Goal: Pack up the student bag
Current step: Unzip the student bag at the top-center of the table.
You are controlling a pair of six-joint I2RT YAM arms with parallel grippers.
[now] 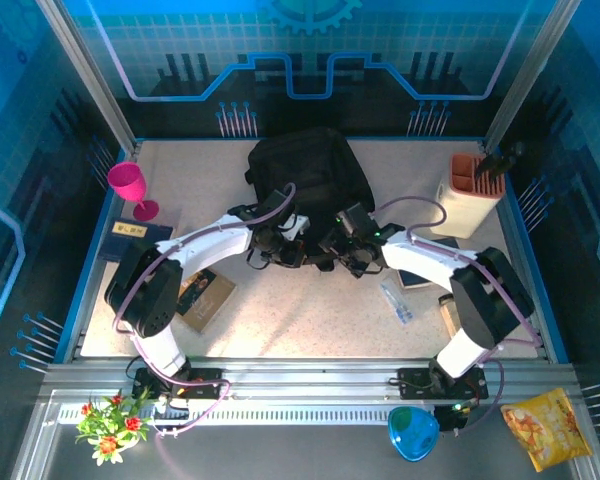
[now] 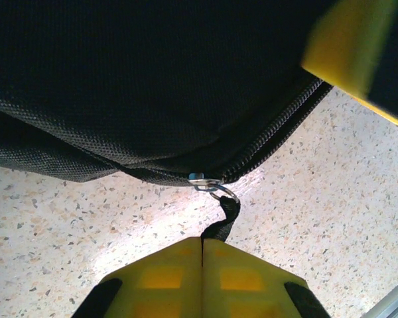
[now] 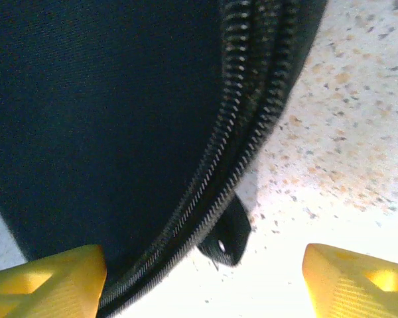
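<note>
Left gripper (image 2: pixel 201 248): yellow jaws clenched together on the black webbing zipper pull (image 2: pixel 228 213) of the student bag (image 1: pixel 305 165). Right gripper (image 3: pixel 205 275): jaws spread wide, grasping nothing, straddling the bag's coiled zipper edge by a flat black pull tab (image 3: pixel 227 240). The bag lies at the far centre of the speckled table (image 1: pixel 310 310), long axis roughly near-to-far, zippered end toward the arms; coarse woven fabric, rounded outline.

Large black fabric student bag (image 1: pixel 310 165) lies flat, centre of table (image 1: pixel 310 310) toward far side; zipper on near edge.
</note>
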